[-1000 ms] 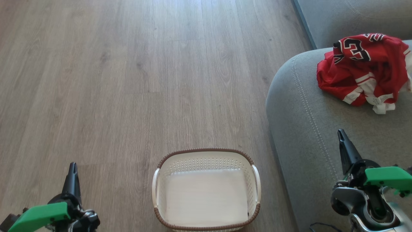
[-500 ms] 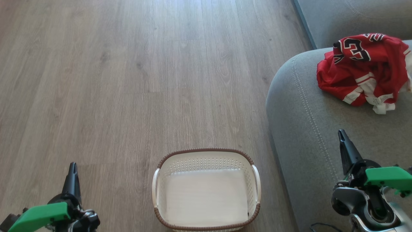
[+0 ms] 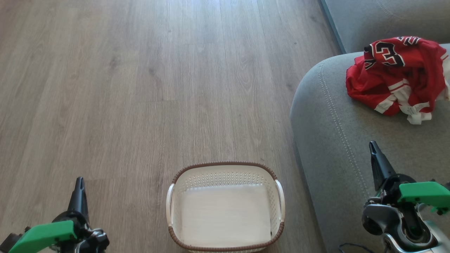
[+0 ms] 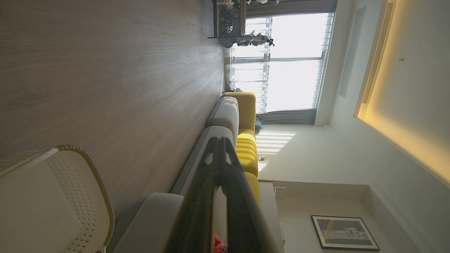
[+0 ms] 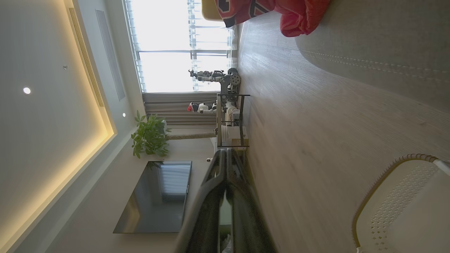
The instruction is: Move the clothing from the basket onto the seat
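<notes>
left tool (image 3: 79,180): dark fingers were pressed together, over grey-brown wood-plank floor (image 3: 140,88) | right tool (image 3: 372,144): fingers together, over seat | cream perforated plastic basket (image 3: 225,164), brown rim: on floor between tools | crumpled red white-trimmed clothing (image 3: 397,77): lay on rounded grey fabric seat (image 3: 327,116), well apart from both tools

Grey-brown wood plank floor (image 3: 140,88) runs to a tall, bright window (image 4: 291,63) with grey curtains (image 5: 175,109). Warm strip light (image 4: 397,140) glows along the ceiling recess. A dark television (image 5: 158,196), a leafy plant (image 5: 149,135) and a framed picture (image 4: 344,232) stand against white walls. A metal rack (image 5: 232,119) holds what may be machinery.
</notes>
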{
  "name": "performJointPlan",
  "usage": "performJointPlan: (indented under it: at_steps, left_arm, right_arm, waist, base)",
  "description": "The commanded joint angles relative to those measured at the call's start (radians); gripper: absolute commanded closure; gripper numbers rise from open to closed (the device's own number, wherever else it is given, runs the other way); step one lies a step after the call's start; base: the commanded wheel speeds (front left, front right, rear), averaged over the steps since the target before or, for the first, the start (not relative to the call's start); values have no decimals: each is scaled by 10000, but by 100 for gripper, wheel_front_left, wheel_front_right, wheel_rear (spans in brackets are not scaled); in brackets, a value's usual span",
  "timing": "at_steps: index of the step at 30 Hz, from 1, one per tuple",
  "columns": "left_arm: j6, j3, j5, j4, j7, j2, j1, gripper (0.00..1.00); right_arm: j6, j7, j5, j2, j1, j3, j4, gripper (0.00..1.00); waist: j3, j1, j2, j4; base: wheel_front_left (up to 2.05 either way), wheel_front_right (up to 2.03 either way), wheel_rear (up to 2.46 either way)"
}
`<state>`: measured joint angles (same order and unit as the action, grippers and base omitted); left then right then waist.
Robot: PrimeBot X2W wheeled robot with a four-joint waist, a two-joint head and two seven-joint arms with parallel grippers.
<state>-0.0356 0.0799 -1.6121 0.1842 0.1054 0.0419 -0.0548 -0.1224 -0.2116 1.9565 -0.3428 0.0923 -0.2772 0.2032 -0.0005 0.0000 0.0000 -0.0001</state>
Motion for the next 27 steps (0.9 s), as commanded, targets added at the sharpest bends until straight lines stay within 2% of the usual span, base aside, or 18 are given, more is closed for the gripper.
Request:
performJointPlan:
  at_steps: [1, 27]
  left_arm:
    - [-78, 345, 26, -351, 56, 93, -457, 100]
    - [-77, 347, 28, -353, 58, 91, -456, 100]
  right_arm:
    - [-83, -90, 68, -249, 402, -143, -376, 100]
    - [-83, -155, 129, -308, 410, -215, -408, 100]
  waist:
    - [0, 0, 0, 0]
    - [1, 0, 0, 0]
  base:
    - [0, 0, 0]
    - [0, 0, 0]
